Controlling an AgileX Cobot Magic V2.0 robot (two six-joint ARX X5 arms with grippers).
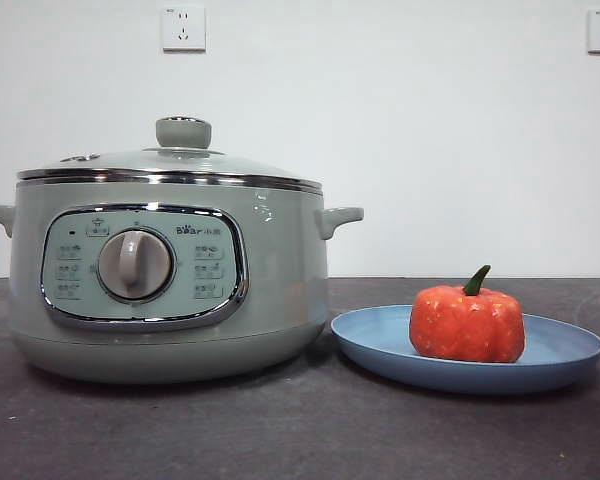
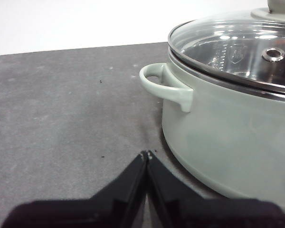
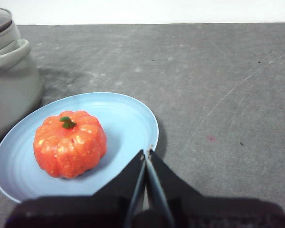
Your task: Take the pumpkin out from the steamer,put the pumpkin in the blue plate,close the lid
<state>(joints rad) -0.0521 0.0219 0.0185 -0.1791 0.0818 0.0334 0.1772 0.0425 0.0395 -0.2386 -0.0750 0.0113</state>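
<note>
Both grippers sit idle on my screens, jaws pressed together and empty: the left gripper (image 2: 147, 154) low beside the steamer (image 1: 170, 280), the right gripper (image 3: 147, 152) near the rim of the blue plate (image 1: 380, 345). I see the pumpkin (image 1: 467, 322) upright on that plate, just beside the steamer, whose lid (image 1: 170, 165) is seated on its rim.
</note>
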